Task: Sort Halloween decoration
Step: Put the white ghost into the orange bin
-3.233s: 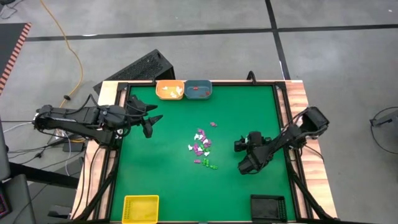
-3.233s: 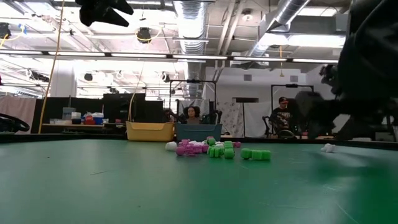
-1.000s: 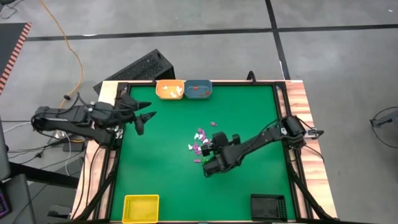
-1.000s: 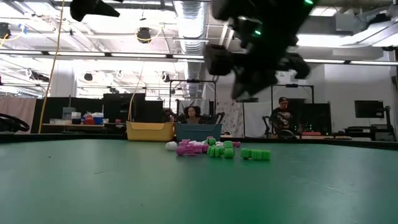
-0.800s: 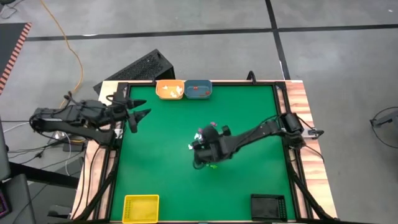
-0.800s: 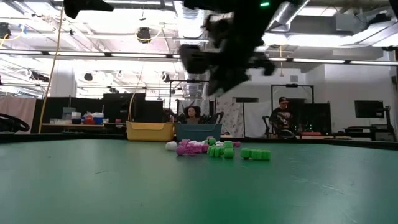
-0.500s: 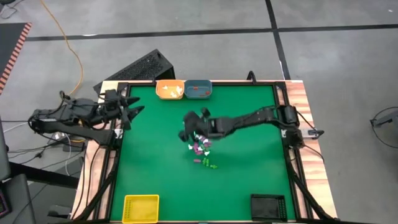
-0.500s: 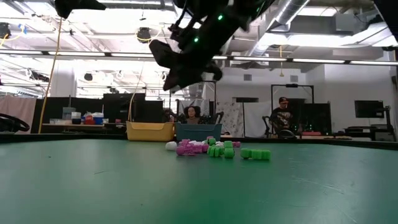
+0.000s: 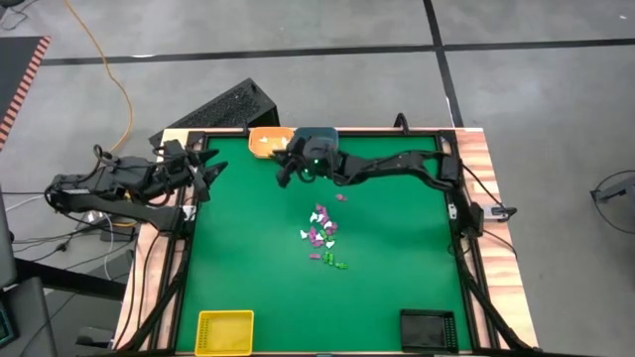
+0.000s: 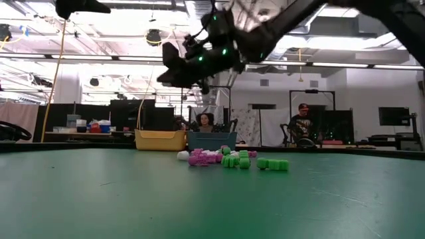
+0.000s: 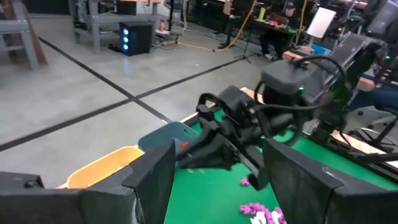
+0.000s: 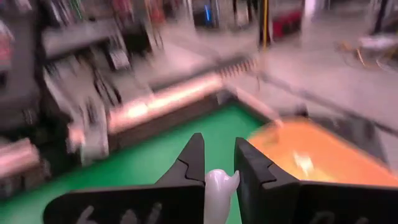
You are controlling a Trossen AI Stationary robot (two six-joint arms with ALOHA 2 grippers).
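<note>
An open-plan robotics lab: exposed ceiling ducts [image 10: 199, 13] at the frame's top, taped concrete floor [image 9: 298, 50], seated people [image 10: 206, 121] at workstations behind.

The table [image 9: 248, 268] has a green top inside a dark frame, with wooden strips along its left and right sides. At the far edge an orange tray [image 9: 264, 142] and a blue tray [image 9: 319, 134] stand side by side, while a yellow tray [image 9: 224, 331] and a black tray [image 9: 428, 328] sit at the near corners. Near the middle lies a loose group of tiny trinkets [image 9: 321, 234], purple, white and green.
</note>
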